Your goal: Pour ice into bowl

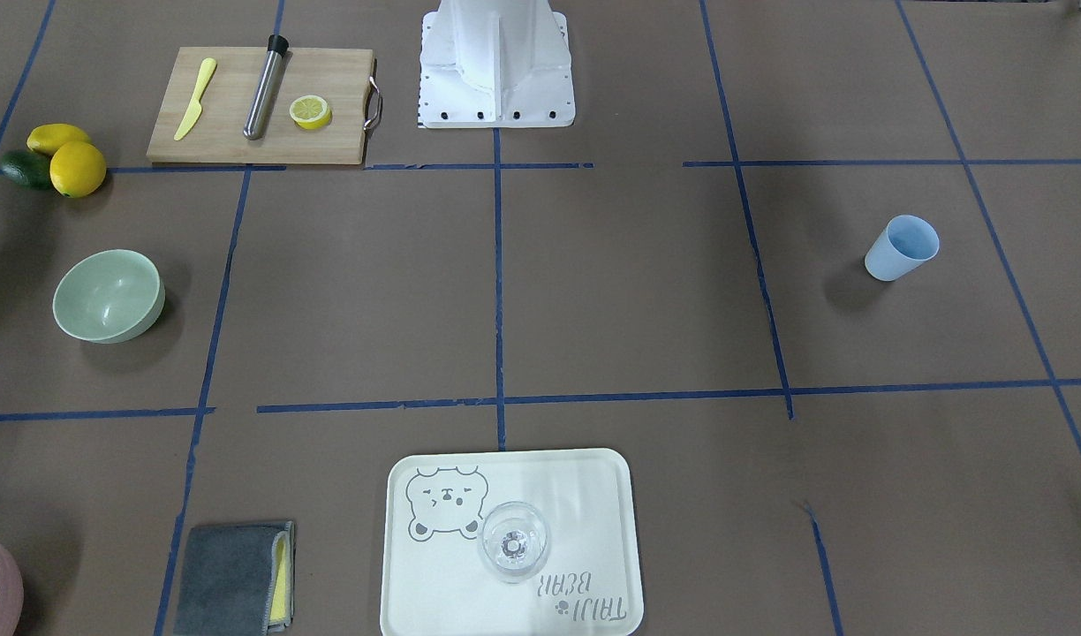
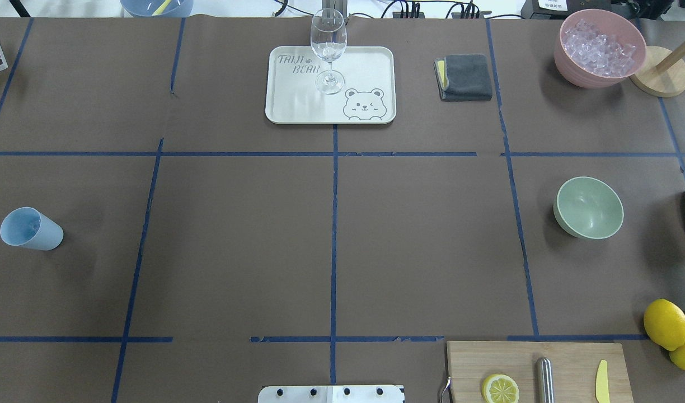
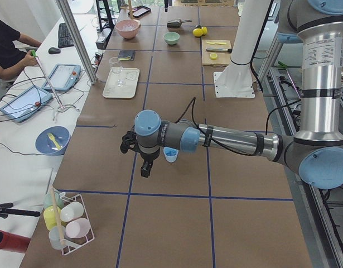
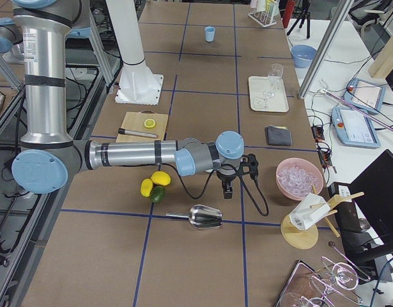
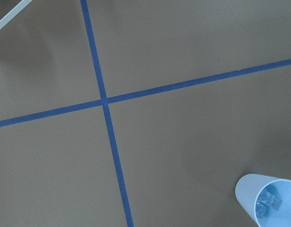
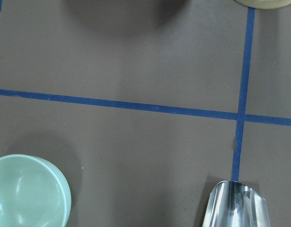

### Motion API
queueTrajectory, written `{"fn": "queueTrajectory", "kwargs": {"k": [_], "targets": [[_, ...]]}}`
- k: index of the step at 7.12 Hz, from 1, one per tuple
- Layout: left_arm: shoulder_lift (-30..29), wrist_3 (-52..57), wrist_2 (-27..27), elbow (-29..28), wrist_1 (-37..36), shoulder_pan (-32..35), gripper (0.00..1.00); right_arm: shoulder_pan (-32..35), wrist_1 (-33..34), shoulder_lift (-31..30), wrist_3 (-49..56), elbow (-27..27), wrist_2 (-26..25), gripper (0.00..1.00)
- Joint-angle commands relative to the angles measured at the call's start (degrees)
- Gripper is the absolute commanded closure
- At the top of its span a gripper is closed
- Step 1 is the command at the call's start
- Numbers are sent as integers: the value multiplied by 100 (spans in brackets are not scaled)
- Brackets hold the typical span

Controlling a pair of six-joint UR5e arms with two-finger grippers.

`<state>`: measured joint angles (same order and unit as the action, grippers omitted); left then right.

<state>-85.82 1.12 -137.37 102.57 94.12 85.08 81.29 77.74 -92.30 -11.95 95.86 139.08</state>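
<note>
The pale mint-green bowl [image 1: 108, 294] stands empty on the brown table; it also shows in the overhead view [image 2: 589, 207] and low left in the right wrist view [image 6: 27, 191]. A blue cup [image 2: 30, 228] stands far across the table. The left wrist view shows a few clear ice cubes [image 5: 269, 206] in the blue cup's bottom. My left gripper [image 3: 144, 169] hangs just beside the cup [image 3: 170, 154]. My right gripper [image 4: 227, 190] hangs near the bowl and hides it only in the right view. Both show only in side views, and both are open.
A pink bowl [image 2: 569, 56] full of ice stands by a wooden stand [image 2: 658, 75]. A metal scoop [image 4: 206, 217] lies near the right gripper. Also here are a tray [image 2: 370, 67] with a wine glass [image 2: 328, 45], a grey cloth [image 2: 465, 76], a cutting board [image 1: 231, 97] and lemons [image 1: 77, 168].
</note>
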Motion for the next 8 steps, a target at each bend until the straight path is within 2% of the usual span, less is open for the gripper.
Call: {"fn": "queueTrajectory", "kwargs": {"k": [1, 2, 3, 4, 5, 6, 8], "targets": [[22, 3, 0, 8, 10, 0, 0, -121, -13, -16, -148, 20, -4, 0], [22, 3, 0, 26, 19, 0, 0, -331, -109, -16, -201, 90, -4, 0], [22, 3, -9, 43, 28, 0, 0, -585, -519, -16, -750, 116, -21, 0], [22, 3, -9, 52, 28, -9, 0, -1067, -1184, -16, -1756, 108, -135, 0], [22, 3, -9, 52, 28, -9, 0, -1689, -1957, -16, -2932, 99, -693, 0], [22, 3, -9, 52, 28, -9, 0, -2287, -2391, -51, -3605, 73, -1212, 0], [13, -24, 0, 52, 106, -9, 0, -2512, -2395, -252, -3621, 81, -1305, 3]]}}
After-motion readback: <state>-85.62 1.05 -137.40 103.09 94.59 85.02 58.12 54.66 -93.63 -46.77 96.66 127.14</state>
